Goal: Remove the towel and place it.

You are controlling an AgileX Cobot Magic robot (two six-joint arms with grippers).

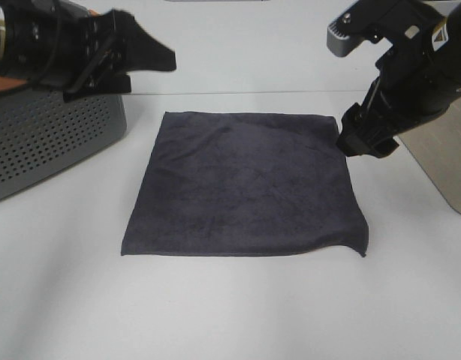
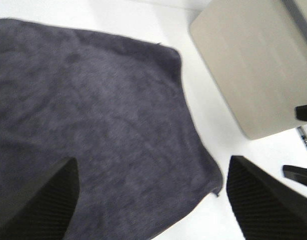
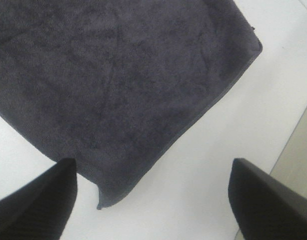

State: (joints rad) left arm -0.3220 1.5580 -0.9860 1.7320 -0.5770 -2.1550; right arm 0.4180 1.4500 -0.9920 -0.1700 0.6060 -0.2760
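The towel (image 1: 245, 184) is a dark charcoal square lying flat on the white table, with its front right corner slightly curled. My left gripper (image 1: 152, 71) hovers open above the table past the towel's far left corner, over the basket's edge, and holds nothing. In the left wrist view the towel (image 2: 93, 115) fills the space ahead of the left gripper (image 2: 151, 205). My right gripper (image 1: 363, 146) stands open well above the towel's far right corner. The right wrist view shows a towel (image 3: 118, 85) corner ahead of the empty right gripper (image 3: 151, 200).
A grey perforated basket (image 1: 50, 142) stands at the left, beside the towel. A beige slab (image 1: 448, 157) lies at the right edge; it also shows as the beige slab (image 2: 253, 65) in the left wrist view. White table (image 1: 230, 307) surrounds the towel.
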